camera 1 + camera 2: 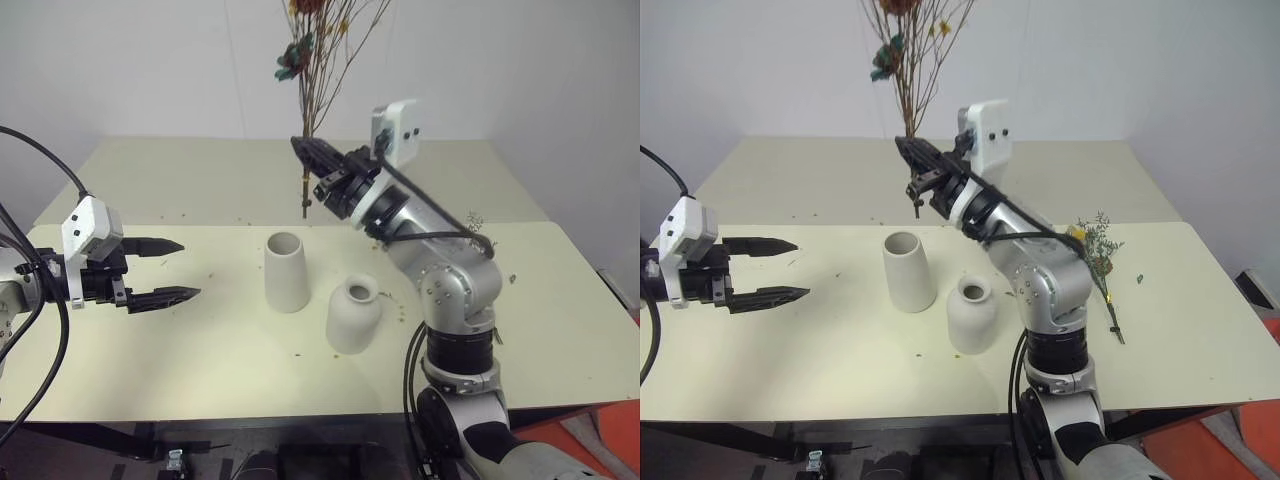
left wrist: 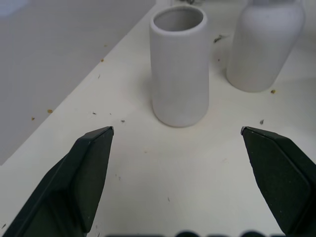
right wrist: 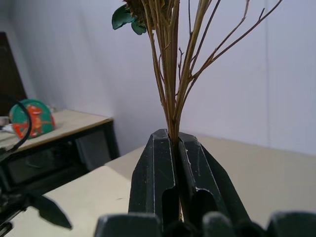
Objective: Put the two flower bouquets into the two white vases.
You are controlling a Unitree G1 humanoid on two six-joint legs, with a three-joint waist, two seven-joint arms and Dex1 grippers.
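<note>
In the left eye view, the right hand (image 1: 303, 148) sits at upper centre, clamped shut on the stems of a bouquet (image 1: 312, 75) that stands upright and runs off the top edge. Below it, mid-frame on the bench (image 1: 200, 350), stands the tall vase (image 1: 286, 271), with the round vase (image 1: 353, 315) just beside it to the lower right. The left hand (image 1: 172, 270) hovers at the left edge, wide open and holding nothing.

In the right eye view, the second bouquet (image 1: 1100, 262) lies flat on the bench at the right, past the right arm.

In the left wrist view, both vases stand beyond the spread fingers (image 2: 89, 168).

In the right wrist view, the closed fingers (image 3: 158, 173) pinch the brown stems.
</note>
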